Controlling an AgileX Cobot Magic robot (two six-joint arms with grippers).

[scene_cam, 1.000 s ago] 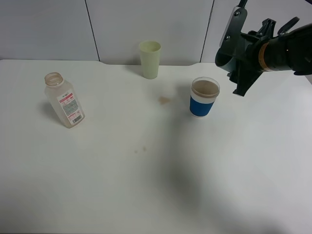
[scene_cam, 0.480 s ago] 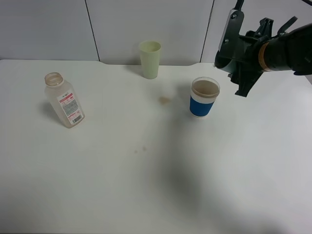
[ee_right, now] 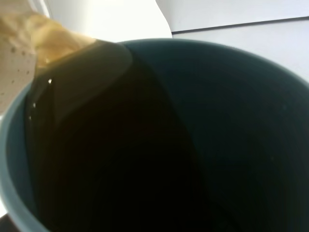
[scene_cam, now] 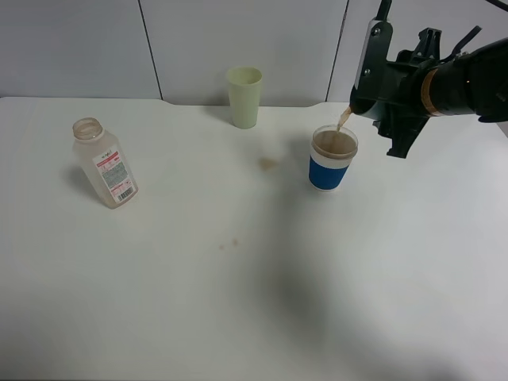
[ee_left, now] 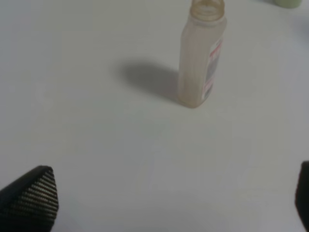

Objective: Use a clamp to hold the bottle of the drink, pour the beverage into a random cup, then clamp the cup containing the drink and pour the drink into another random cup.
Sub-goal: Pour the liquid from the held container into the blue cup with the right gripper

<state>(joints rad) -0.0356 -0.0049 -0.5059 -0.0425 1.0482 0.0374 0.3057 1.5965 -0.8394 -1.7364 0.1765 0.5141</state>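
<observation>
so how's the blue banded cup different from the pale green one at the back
The blue-banded cup is clear above a blue band; the pale green cup is plain and opaque. The blue-banded cup holds brown drink, with a stream falling into it; the pale green cup gets none. The pale green cup looks taller, slimmer and stands nearer the wall. Both stand upright on the white table.
</observation>
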